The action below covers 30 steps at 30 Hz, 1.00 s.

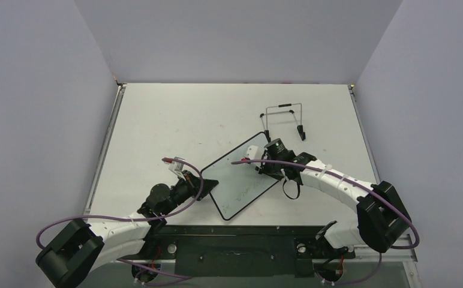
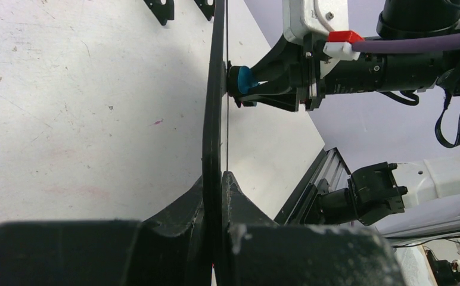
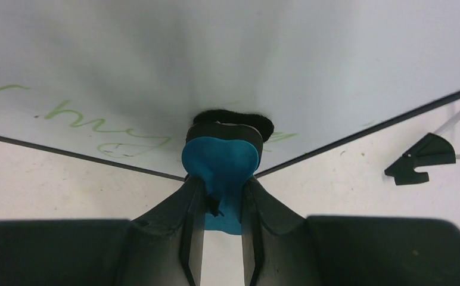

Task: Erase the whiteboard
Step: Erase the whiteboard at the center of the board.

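Observation:
The whiteboard, white with a thin black frame, is tilted up off the table. My left gripper is shut on its near-left edge. In the left wrist view the whiteboard shows edge-on, clamped between the two fingers of my left gripper. My right gripper is shut on a small blue eraser, whose black felt presses against the whiteboard near its corner. Green handwriting lies left of the eraser. The eraser also shows touching the board's face.
A wire stand with black feet stands on the table behind the board, and one foot shows at the right. A metal rail runs along the near edge by the arm bases. Grey walls enclose the table.

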Each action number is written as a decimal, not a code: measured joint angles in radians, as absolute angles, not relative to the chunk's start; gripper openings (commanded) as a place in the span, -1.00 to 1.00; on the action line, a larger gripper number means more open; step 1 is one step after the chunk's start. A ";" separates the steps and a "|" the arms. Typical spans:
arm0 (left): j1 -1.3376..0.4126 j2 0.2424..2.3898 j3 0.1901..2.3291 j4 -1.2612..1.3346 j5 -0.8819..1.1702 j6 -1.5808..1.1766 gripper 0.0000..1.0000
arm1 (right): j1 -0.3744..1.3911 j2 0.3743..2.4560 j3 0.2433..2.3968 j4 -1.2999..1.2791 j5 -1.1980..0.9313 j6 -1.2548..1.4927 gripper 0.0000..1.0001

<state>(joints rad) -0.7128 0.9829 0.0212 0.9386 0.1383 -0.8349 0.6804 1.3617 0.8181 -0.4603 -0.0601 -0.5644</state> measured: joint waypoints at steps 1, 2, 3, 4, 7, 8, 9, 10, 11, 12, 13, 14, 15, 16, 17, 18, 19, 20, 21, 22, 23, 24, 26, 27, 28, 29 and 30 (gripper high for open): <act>-0.713 0.985 0.021 0.940 0.138 -0.835 -1.00 | 0.669 1.362 0.818 -0.456 -0.052 -0.561 -1.00; -0.713 0.990 0.021 0.945 0.138 -0.836 -1.00 | 0.662 1.362 0.818 -0.455 -0.048 -0.559 -1.00; -0.713 0.995 0.021 0.950 0.139 -0.837 -1.00 | 0.664 1.362 0.818 -0.455 -0.048 -0.560 -1.00; -0.713 1.001 0.021 0.955 0.139 -0.839 -1.00 | 0.672 1.362 0.818 -0.457 -0.049 -0.562 -1.00; -0.713 1.010 0.021 0.965 0.138 -0.848 -1.00 | 0.717 1.362 0.819 -0.470 -0.073 -0.576 -1.00; -0.713 1.010 0.021 0.965 0.138 -0.850 -1.00 | 0.735 1.362 0.820 -0.479 -0.093 -0.583 -1.00; -0.713 1.010 0.021 0.965 0.138 -0.850 -1.00 | 0.747 1.362 0.821 -0.487 -0.111 -0.587 -1.00; -0.713 1.010 0.021 0.965 0.138 -0.851 -1.00 | 0.756 1.362 0.821 -0.492 -0.128 -0.591 -1.00; -0.713 1.010 0.021 0.965 0.138 -0.851 -1.00 | 0.764 1.362 0.822 -0.496 -0.142 -0.590 -1.00; -0.713 1.010 0.021 0.965 0.138 -0.852 -1.00 | 0.766 1.362 0.823 -0.496 -0.146 -0.589 -1.00; -0.713 1.010 0.021 0.965 0.138 -0.852 -1.00 | 0.760 1.362 0.823 -0.495 -0.148 -0.585 -1.00; -0.713 1.008 0.021 0.963 0.138 -0.852 -1.00 | 0.750 1.362 0.823 -0.492 -0.145 -0.579 -1.00; -0.713 1.008 0.021 0.962 0.138 -0.852 -1.00 | 0.737 1.362 0.823 -0.487 -0.139 -0.571 -1.00; -0.713 1.007 0.021 0.962 0.138 -0.852 -1.00 | 0.715 1.362 0.824 -0.479 -0.130 -0.561 -1.00; -0.713 1.006 0.021 0.961 0.138 -0.852 -1.00 | 0.691 1.362 0.824 -0.469 -0.113 -0.552 -1.00; -0.713 1.006 0.021 0.961 0.138 -0.852 -1.00 | 0.671 1.362 0.825 -0.460 -0.099 -0.543 -1.00; -0.713 1.006 0.021 0.961 0.138 -0.852 -1.00 | 0.654 1.362 0.825 -0.452 -0.084 -0.536 -1.00; -0.713 1.006 0.021 0.961 0.139 -0.852 -1.00 | 0.638 1.362 0.825 -0.446 -0.068 -0.532 -1.00; -0.713 1.006 0.021 0.961 0.140 -0.852 -1.00 | 0.627 1.362 0.825 -0.442 -0.057 -0.529 -1.00; -0.713 1.006 0.021 0.961 0.142 -0.852 -1.00 | 0.622 1.362 0.825 -0.442 -0.054 -0.528 -1.00; -0.713 1.006 0.021 0.961 0.143 -0.853 -1.00 | 0.622 1.362 0.826 -0.445 -0.057 -0.529 -1.00; -0.713 1.006 0.021 0.961 0.143 -0.853 -1.00 | 0.626 1.362 0.828 -0.451 -0.062 -0.530 -1.00; -0.713 1.006 0.021 0.961 0.144 -0.853 -1.00 | 0.644 1.362 0.833 -0.466 -0.083 -0.543 -1.00; -0.713 1.006 0.021 0.961 0.144 -0.853 -1.00 | 0.659 1.362 0.834 -0.475 -0.096 -0.551 -1.00; -0.713 1.006 0.021 0.960 0.144 -0.854 -1.00 | 0.678 1.362 0.834 -0.482 -0.107 -0.560 -1.00; -0.713 1.004 0.021 0.960 0.144 -0.854 -1.00 | 0.702 1.362 0.834 -0.492 -0.123 -0.569 -1.00; -0.713 1.002 0.021 0.957 0.143 -0.853 -1.00 | 0.720 1.362 0.834 -0.500 -0.136 -0.573 -1.00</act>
<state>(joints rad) -0.7128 1.0019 0.0212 0.9569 0.1432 -0.8532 0.7200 1.3621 0.8345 -0.4999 -0.1364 -0.5728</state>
